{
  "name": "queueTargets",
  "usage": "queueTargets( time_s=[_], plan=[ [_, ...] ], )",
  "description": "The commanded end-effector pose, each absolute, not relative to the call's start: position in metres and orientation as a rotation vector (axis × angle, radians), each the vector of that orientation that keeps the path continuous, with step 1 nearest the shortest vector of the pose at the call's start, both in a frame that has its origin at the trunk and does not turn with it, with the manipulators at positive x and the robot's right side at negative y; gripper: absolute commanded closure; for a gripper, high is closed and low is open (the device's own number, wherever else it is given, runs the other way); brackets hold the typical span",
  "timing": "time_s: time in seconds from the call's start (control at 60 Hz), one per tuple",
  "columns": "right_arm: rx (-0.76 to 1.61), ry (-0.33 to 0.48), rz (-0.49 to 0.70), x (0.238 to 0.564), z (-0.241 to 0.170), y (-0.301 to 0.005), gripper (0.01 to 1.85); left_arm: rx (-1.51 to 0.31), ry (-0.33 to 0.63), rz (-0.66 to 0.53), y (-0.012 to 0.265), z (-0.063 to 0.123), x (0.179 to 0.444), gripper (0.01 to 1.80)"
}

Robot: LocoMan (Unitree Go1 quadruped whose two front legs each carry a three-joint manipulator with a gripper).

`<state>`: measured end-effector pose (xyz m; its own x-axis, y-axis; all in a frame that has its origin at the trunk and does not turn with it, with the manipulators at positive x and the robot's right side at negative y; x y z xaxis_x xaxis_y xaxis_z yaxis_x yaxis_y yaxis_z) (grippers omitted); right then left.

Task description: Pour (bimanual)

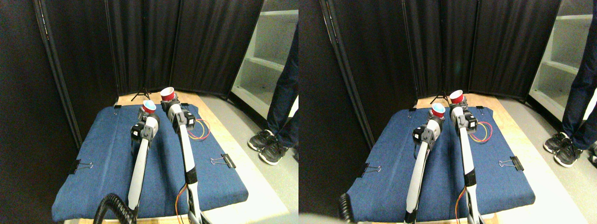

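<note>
A table covered with a blue cloth [107, 163] is seen, the cloth fixed at its edges by binder clips [223, 161]. Much free cloth is left around both arms. At the right, a person's legs [280, 116] are seen on the floor. The left gripper [147, 113] is pinching a red cup with pale blue inside [149, 107], near the far edge. Just beside it, a red cup [167, 94] is held tilted in the closed right gripper [169, 103]. Contents cannot be told.

The person [283, 88] is cut off above the legs by the picture's edge.
</note>
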<state>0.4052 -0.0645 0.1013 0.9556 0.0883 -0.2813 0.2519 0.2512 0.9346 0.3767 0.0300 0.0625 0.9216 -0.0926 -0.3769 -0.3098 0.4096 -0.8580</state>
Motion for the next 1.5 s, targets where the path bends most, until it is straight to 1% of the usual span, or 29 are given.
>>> queueTargets(
  time_s=[0.017,0.1,0.2,0.383,0.417,0.45,0.483,0.517,0.55,0.717,0.833,0.85,0.933,0.95,1.0,1.067,1.283,1.417,1.5],
  plan=[
    [1.322,0.288,-0.109,0.41,0.103,-0.066,1.53,-1.181,0.358,0.105,0.03,0.072,0.378,1.48],
    [1.393,0.309,-0.12,0.411,0.1,-0.068,1.53,-1.184,0.355,0.105,0.031,0.072,0.378,1.48],
    [1.482,0.311,-0.131,0.412,0.097,-0.071,1.53,-1.185,0.333,0.117,0.032,0.072,0.378,1.48],
    [1.482,0.245,-0.088,0.411,0.087,-0.078,1.53,-1.159,0.299,0.117,0.046,0.066,0.383,1.48],
    [1.472,0.229,-0.078,0.411,0.085,-0.079,1.53,-1.156,0.296,0.117,0.05,0.064,0.384,1.48],
    [1.453,0.197,-0.056,0.411,0.081,-0.081,1.53,-1.149,0.291,0.118,0.055,0.06,0.386,1.48],
    [1.437,0.186,-0.019,0.413,0.077,-0.083,1.53,-1.147,0.286,0.117,0.058,0.057,0.388,1.48],
    [1.43,0.182,-0.01,0.413,0.076,-0.084,1.53,-1.149,0.284,0.119,0.059,0.056,0.388,1.48],
    [1.407,0.16,-0.001,0.413,0.071,-0.085,1.53,-1.163,0.277,0.14,0.062,0.051,0.391,1.48],
    [1.397,0.135,-0.032,0.41,0.057,-0.087,1.53,-1.207,0.27,0.202,0.074,0.031,0.4,1.48],
    [1.398,0.132,-0.038,0.41,0.049,-0.088,1.53,-1.234,0.276,0.218,0.079,0.02,0.404,1.48],
    [1.38,0.131,-0.034,0.41,0.045,-0.089,1.53,-1.243,0.285,0.221,0.082,0.015,0.406,1.48],
    [1.383,0.134,-0.037,0.41,0.04,-0.09,1.53,-1.24,0.286,0.219,0.083,0.009,0.409,1.48],
    [1.382,0.136,-0.037,0.409,0.036,-0.091,1.53,-1.237,0.285,0.225,0.084,0.005,0.41,1.48],
    [1.389,0.144,-0.038,0.409,0.033,-0.091,1.53,-1.235,0.28,0.231,0.085,0.002,0.411,1.48],
    [1.386,0.135,-0.046,0.409,0.029,-0.091,1.53,-1.251,0.282,0.246,0.086,-0.001,0.413,1.48],
    [1.418,0.14,-0.076,0.407,0.02,-0.094,1.53,-1.263,0.263,0.275,0.088,-0.008,0.412,1.48],
    [1.432,0.152,-0.11,0.409,0.013,-0.097,1.53,-1.259,0.262,0.28,0.088,-0.009,0.41,1.48],
    [1.446,0.164,-0.107,0.411,0.008,-0.099,1.53,-1.243,0.259,0.275,0.088,-0.009,0.408,1.48]
  ],
)
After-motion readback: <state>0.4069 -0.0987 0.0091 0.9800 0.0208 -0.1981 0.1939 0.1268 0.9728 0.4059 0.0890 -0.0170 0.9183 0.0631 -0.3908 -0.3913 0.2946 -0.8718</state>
